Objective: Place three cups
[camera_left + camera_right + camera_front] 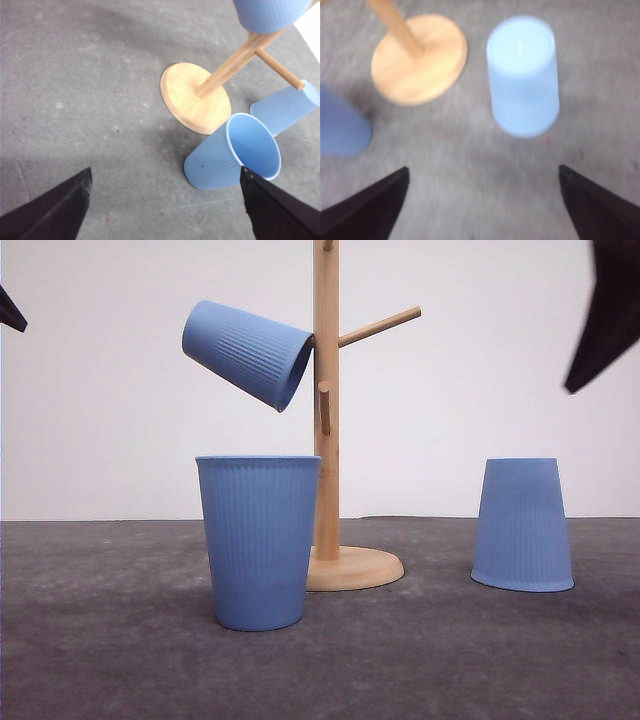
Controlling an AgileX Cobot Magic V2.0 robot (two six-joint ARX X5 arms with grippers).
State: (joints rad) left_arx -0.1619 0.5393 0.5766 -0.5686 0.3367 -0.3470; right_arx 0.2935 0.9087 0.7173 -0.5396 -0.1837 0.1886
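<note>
Far left, high up: left gripper [165, 200], fingers spread wide, nothing between them, hanging well above the grey table [100, 640]. Below and ahead of that claw in its wrist view, slightly toward one finger: upright cup [258, 540], mouth up, standing on the table just in front of the wooden stand [326, 420], overlapping the edge of its round base in the front view. Touching or merely close, cannot tell.

Up on the stand: hung cup [248, 352], tilted, mouth slipped over a left-side peg, bottom pointing up and away to the left. Well above the table, apart from both claws.

Right of the stand: inverted cup [522, 525], mouth down, flat bottom up, resting on the table well apart from the base.

Far right, high up: right gripper [482, 200], fingers also spread wide, holding nothing. Inverted cup ahead of it in the wrist view, roughly in line with the gap between the fingers, not touched. Wrist picture blurred.
</note>
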